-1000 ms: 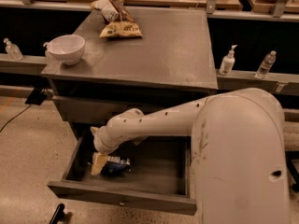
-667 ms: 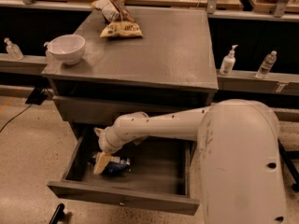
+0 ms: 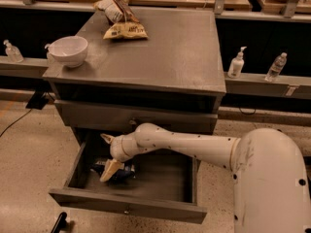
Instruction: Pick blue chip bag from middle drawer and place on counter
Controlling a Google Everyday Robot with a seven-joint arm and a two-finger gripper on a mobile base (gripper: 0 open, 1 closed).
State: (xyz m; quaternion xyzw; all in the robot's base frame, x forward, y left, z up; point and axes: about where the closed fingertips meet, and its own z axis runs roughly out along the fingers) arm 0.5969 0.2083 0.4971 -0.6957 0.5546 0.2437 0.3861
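Observation:
The middle drawer (image 3: 160,208) is pulled open at the bottom of the gray cabinet. The blue chip bag (image 3: 122,172) lies crinkled on the drawer floor at its left side. My gripper (image 3: 105,158) is inside the drawer, right over the bag. It is open, with one tan finger pointing up-left and the other (image 3: 111,170) pointing down onto the bag. The bag is not lifted. My white arm reaches in from the right. The counter (image 3: 165,47) is the gray top above.
On the counter stand a white bowl (image 3: 69,50) at the left edge, a yellow-tan chip bag (image 3: 125,31) and a white-and-brown striped bag (image 3: 114,8) at the back. Bottles (image 3: 236,63) stand on ledges beside the cabinet. A closed drawer is above the open one.
My wrist has shifted slightly to the right and a little lower inside the drawer. The blue chip bag has stayed on the drawer floor.

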